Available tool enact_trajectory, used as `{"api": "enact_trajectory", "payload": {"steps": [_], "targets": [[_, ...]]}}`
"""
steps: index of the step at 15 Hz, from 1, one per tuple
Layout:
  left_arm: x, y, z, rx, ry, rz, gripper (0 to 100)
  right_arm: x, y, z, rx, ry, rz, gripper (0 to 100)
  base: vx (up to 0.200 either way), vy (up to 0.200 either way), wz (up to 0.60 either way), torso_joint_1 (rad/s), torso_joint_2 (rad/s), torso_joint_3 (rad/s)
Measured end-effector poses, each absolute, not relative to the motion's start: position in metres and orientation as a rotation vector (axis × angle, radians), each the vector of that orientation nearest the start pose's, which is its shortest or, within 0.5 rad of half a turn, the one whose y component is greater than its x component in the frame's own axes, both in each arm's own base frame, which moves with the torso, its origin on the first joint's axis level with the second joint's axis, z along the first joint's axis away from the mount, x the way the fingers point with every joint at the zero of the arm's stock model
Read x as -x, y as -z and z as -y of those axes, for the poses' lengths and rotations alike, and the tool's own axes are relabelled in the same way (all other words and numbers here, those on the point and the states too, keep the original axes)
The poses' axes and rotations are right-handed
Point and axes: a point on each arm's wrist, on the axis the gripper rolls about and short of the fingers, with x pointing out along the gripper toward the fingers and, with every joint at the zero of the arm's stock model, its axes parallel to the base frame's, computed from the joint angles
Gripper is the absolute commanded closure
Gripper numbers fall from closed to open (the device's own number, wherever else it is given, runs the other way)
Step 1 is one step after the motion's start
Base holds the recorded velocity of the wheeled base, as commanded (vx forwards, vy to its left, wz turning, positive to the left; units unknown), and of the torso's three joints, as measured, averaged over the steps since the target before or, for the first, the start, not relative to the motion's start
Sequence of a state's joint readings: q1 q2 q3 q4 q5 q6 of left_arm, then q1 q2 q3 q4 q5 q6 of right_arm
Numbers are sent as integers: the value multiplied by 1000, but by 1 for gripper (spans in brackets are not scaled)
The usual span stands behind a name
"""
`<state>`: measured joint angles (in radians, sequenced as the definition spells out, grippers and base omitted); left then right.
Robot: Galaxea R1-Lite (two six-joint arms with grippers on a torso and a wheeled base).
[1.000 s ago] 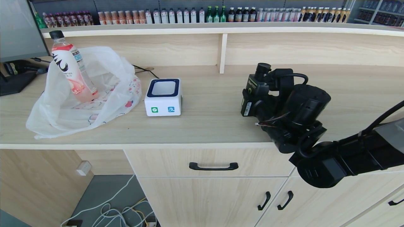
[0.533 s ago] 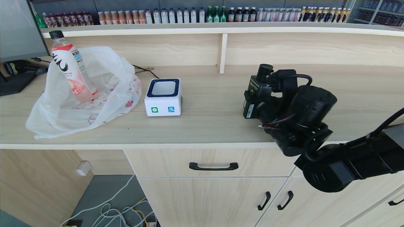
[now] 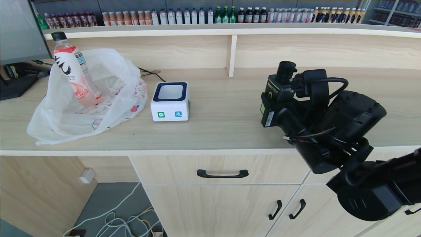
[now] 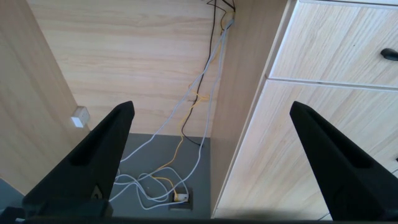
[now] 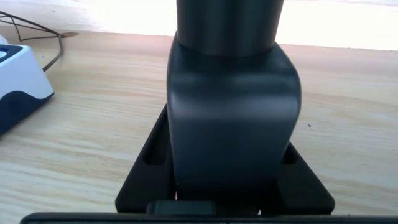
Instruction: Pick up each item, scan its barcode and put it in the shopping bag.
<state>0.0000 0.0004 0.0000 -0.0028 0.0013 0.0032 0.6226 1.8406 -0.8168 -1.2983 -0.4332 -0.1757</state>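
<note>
One of the two items I can find, a clear plastic bottle of pink drink with a black cap and a white-and-red label [image 3: 76, 75], stands inside the thin white printed plastic shopping bag [image 3: 59, 126] at the left end of the pale wooden counter [image 3: 223, 108]. It tilts slightly, with the bag's back wall rising behind it.

Just beside the bag sits the white box scanner with the dark blue rim [image 3: 170, 102]. I see no other goods on the countertop.

My left pincer [image 4: 211, 109] hangs below counter level with its fingers spread wide and nothing between them, facing the cabinet side and the cables on the floor [image 4: 180, 180]. My right pincer [image 3: 284, 70] hovers over the right part of the counter, well apart from the bottle. It holds the other item, a black Mentholatum bottle, between its fingers.

I judge the drink bottle full, so fairly heavy. Its wall should be firm, but the label sleeve looks smooth and may slide. I would grip it across the middle of the body, below the shoulder, not by the narrow cap. The bag is limp film and gives no support, so a nudge could topple the bottle.
</note>
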Motion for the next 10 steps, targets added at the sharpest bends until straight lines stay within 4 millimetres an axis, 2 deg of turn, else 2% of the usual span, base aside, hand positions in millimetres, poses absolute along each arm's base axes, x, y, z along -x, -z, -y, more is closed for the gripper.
{"api": "enact_trajectory", "payload": {"steps": [3,10], "targets": [[23,-76,0,-3,-1,2,0,-256,-211,-186,36,-191,254,100,0,0,0,0,0,0],[23,-76,0,-3,-1,2,0,-224,-227,-166,8,-207,290,100,0,0,0,0,0,0]]}}
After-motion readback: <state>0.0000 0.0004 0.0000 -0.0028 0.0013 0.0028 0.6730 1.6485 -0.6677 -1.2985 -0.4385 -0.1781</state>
